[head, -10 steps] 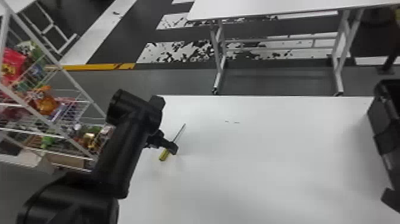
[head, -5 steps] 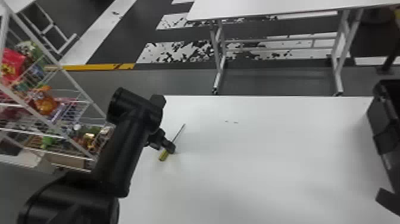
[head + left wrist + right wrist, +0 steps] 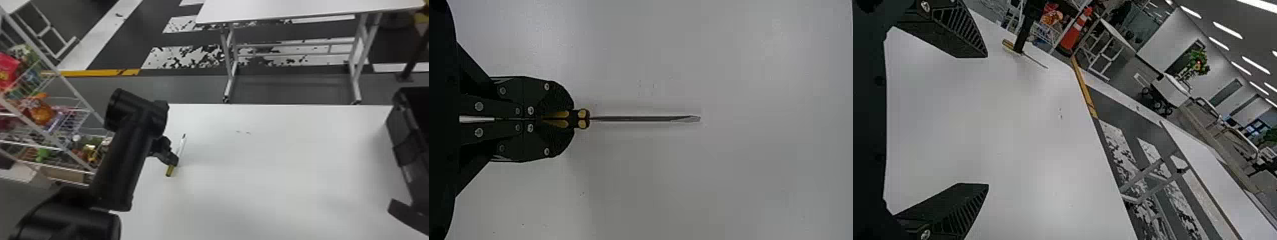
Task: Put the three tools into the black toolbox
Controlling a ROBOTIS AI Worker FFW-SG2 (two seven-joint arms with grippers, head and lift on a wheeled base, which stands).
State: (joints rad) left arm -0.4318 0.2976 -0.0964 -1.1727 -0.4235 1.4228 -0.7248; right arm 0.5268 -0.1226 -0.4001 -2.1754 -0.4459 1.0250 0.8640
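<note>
My left gripper [image 3: 172, 159] is over the left part of the white table, shut on a screwdriver [image 3: 170, 170] by its yellow handle. The shaft points away towards the table's far side. In the left wrist view, the gripper [image 3: 575, 119] covers most of the handle, and the thin shaft [image 3: 644, 119] extends straight beyond the fingertips, low over the tabletop. A dark finger of my right gripper [image 3: 407, 214] shows at the head view's right edge, in front of the black toolbox [image 3: 413, 150]. In the right wrist view, that gripper [image 3: 988, 120] is open, with nothing between its fingers.
The white table [image 3: 271, 178] spans the middle between screwdriver and toolbox. A wire shelf [image 3: 71, 86] with coloured packages stands left of it. Beyond the far edge, a second white table [image 3: 287, 11] stands on the floor.
The left gripper's fingers have closed on the handle, and the screwdriver has turned and shifted slightly left. My right gripper has come farther into the head view, moving left.
</note>
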